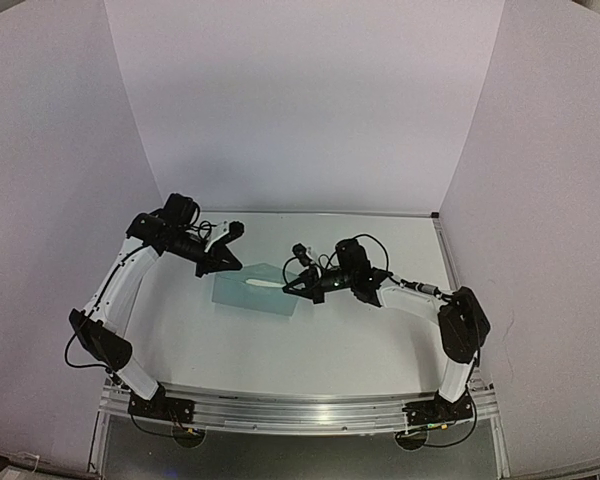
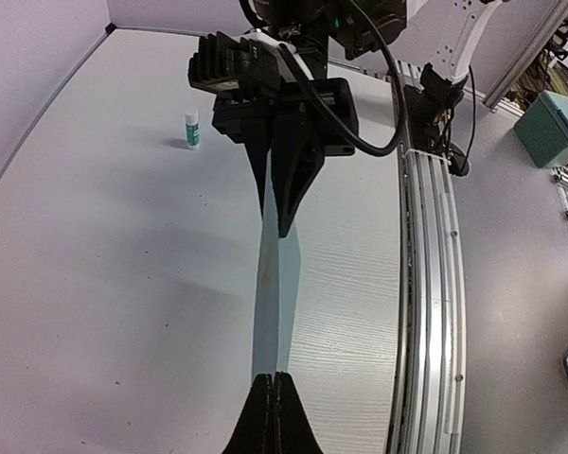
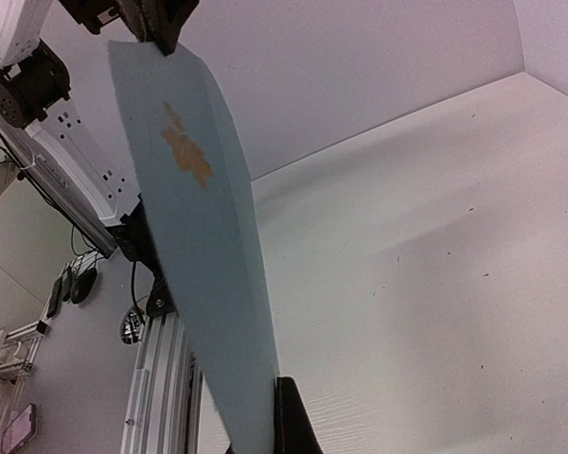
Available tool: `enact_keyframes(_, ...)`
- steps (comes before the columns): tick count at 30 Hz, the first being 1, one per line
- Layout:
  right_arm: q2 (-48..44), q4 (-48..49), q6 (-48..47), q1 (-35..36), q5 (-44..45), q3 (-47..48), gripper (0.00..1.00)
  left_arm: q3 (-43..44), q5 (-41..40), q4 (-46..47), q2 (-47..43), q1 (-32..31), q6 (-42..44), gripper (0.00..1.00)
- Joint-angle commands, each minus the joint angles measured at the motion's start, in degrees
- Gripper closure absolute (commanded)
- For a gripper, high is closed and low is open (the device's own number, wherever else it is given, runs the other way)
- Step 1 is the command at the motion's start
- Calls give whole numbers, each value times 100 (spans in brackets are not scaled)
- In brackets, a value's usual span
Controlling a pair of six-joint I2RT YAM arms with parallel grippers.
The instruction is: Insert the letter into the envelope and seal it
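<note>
The table [image 1: 310, 350] is a white surface with a fine wood-grain texture and a few small dark specks, and it appears level. Plain pale panel walls [image 1: 300, 100] enclose it on the left, rear and right. An aluminium rail [image 1: 300, 410] runs along the near edge and carries both arm bases. A small white bottle [image 2: 191, 128] with a green label stands upright on the table, well apart from the arms. A teal lidded box [image 2: 554, 128] sits beyond the rail, off the table. The envelope [image 1: 255, 290] is near mid-table, turned on edge and spanning the two arms. The left pincer [image 1: 223, 268] is clamped on one end and the right pincer [image 1: 292, 285] on the other. A tan blotch [image 3: 185, 147] marks one face of the envelope.
</note>
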Motion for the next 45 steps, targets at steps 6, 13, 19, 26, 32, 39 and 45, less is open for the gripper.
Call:
enact_keyframes(6, 153, -512, 643, -103, -149, 106, 100, -747, -1244, 1475, -440, 141, -1480, 1)
enact_keyframes(13, 1017, -3431, 10, -179, -1, 1106, 100, -1041, -1865, 2260, -626, 689, -2085, 0)
enact_keyframes(19, 1792, -3901, -95, -237, -497, 1621, 100, -1442, -1668, 2284, -774, 702, -2119, 0)
enact_keyframes(26, 2421, -4084, 82, -472, -470, 1869, 94, -1584, -1436, 2198, -853, 702, -2103, 0)
enact_keyframes(32, 2728, -4138, 133, -544, -237, 2163, 76, -1592, -1410, 2228, -839, 701, -2098, 1)
enact_keyframes(39, 2619, -4176, 280, -582, 301, 2107, 60, -1561, -1386, 2206, -850, 703, -2055, 0)
enact_keyframes(45, 2294, -4194, 554, -585, 491, 1957, 57, -1595, -1314, 2216, -849, 702, -2047, 0)
